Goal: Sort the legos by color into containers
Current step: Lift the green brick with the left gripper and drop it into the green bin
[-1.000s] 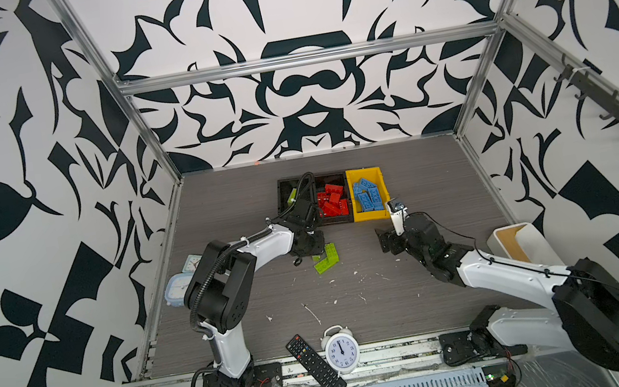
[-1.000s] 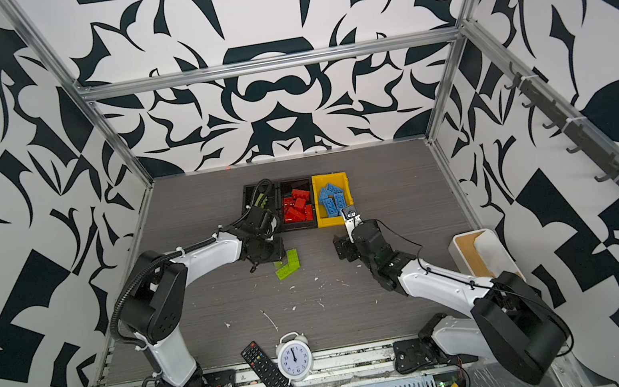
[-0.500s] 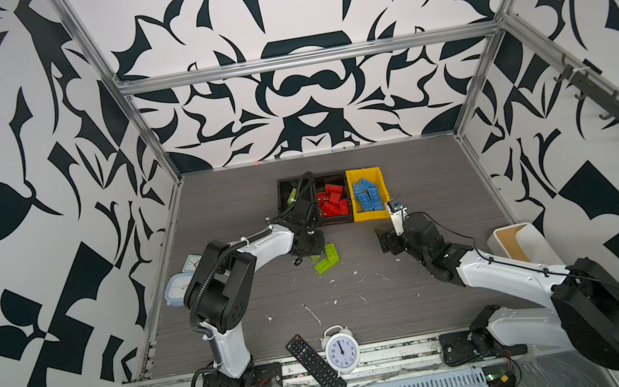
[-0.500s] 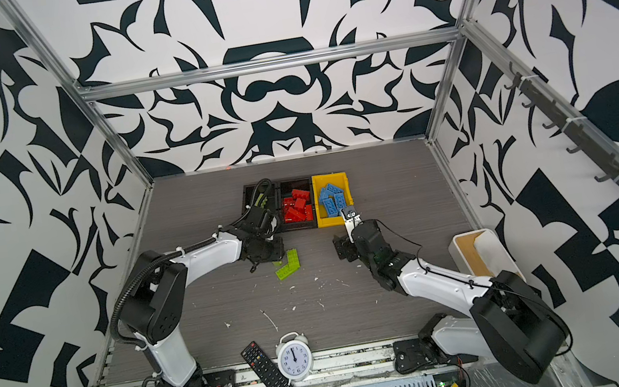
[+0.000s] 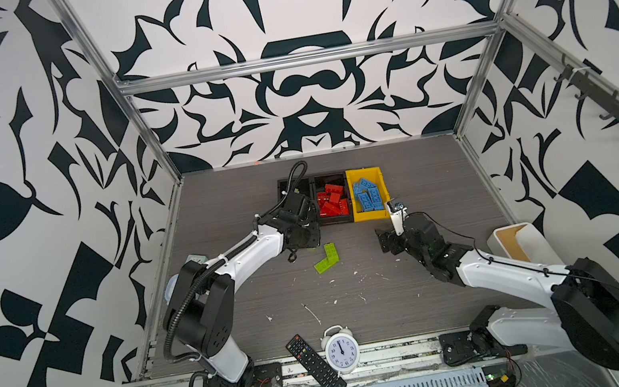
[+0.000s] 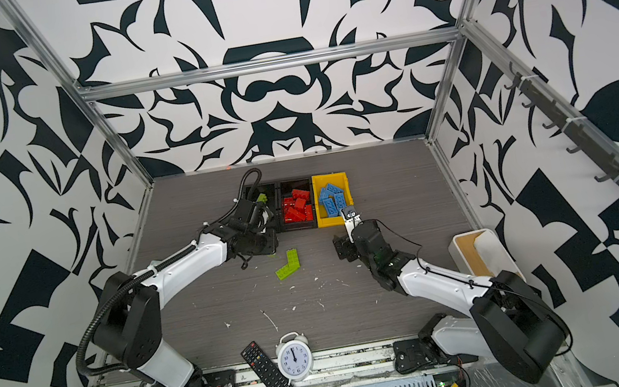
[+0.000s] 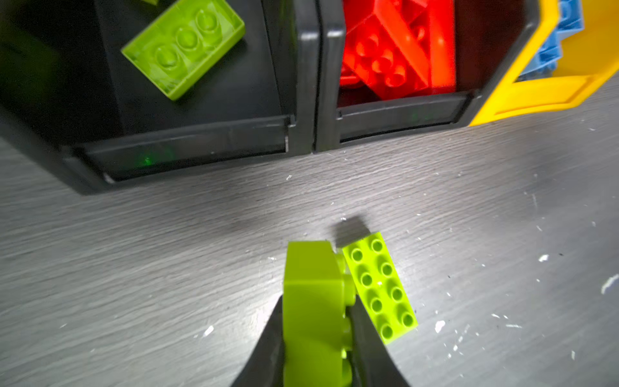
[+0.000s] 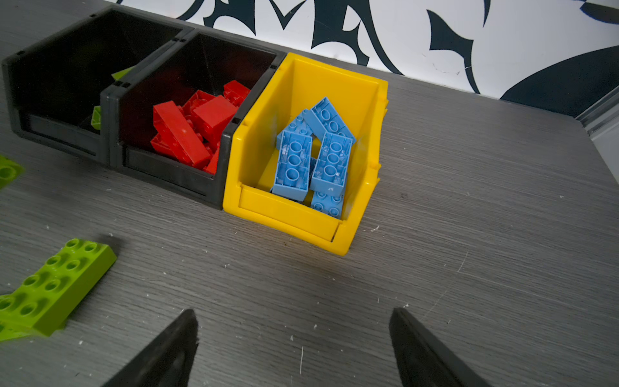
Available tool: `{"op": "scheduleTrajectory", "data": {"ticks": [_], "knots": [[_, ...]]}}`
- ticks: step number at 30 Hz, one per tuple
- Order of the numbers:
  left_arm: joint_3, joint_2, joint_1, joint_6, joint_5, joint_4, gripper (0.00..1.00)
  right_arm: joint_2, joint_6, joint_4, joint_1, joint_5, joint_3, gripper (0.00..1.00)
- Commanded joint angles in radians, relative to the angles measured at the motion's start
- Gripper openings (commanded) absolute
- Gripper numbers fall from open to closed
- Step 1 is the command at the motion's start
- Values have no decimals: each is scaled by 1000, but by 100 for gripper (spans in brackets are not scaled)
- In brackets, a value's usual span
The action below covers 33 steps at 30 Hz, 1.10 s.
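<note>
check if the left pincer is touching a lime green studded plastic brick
Touching. The left wrist view shows the left pincer shut on the lime green studded plastic brick, a finger against each side.

I can't read any text, brand or label from here. The alarm clock (image 5: 342, 352) at the table's front edge has a ring of dial numerals, too small for me to make out. The remote (image 5: 315, 366) beside it has button markings, equally illegible.
</note>
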Motion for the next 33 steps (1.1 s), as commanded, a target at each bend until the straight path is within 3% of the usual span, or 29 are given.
{"op": "scheduleTrajectory", "data": {"ticks": [1,11,23,33], "knots": [[58,-63,-2,43,-43,-90,16,3,11,12,0,0,37,92],[248,-59,108,185,-44,-93,20,9,11,11,1,5,38,92],[463,163,189,259,30,-58,19,6,11,12,1,6,38,92],[505,303,200,268,63,-15,20,6,10,12,0,6,38,92]]}}
